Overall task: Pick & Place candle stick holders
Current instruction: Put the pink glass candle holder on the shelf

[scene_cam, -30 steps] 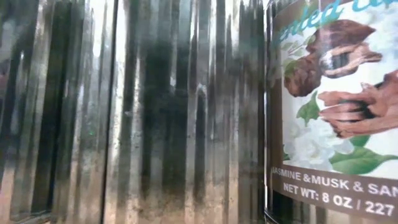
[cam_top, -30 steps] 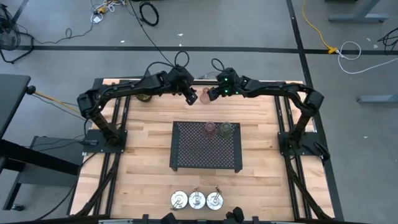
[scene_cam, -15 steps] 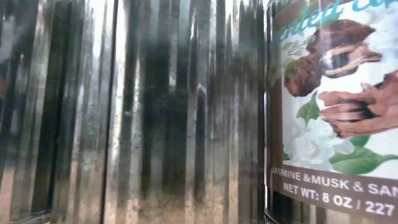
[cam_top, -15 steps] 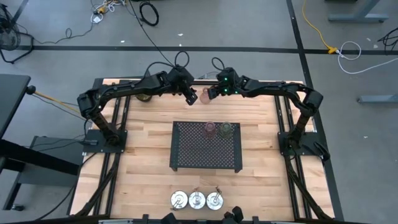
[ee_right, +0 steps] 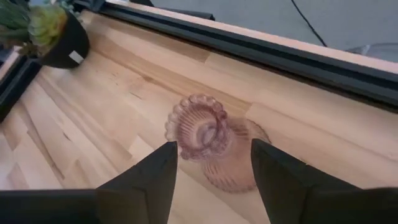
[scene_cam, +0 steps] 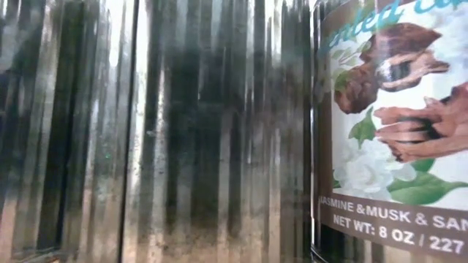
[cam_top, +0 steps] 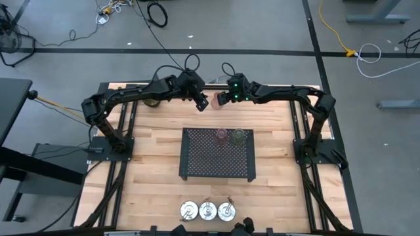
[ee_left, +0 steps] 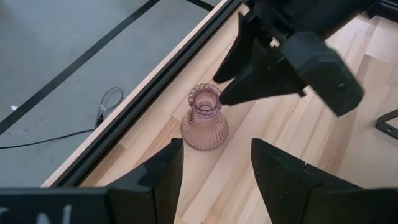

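Note:
A pink glass candle stick holder stands upright on its base near the table's far edge. My right gripper is part open just short of its upper part, and the holder's frilled rim shows between the fingers. My left gripper hovers open just left of the holder and touches nothing. Another pink holder and a green one stand on the black perforated tray. Three silver dish holders sit in a row at the near edge. My right gripper has its two open fingers just short of the pink holder's neck, just under the frilled rim. The fingers slant down from the table's right side, and their free ends are near the holder. The holder stands upright with its base on the table.
A small potted plant sits at the far left. The table's black far rail runs just behind the holder near my right gripper. The low view is filled by a shiny ribbed surface and a labelled candle jar.

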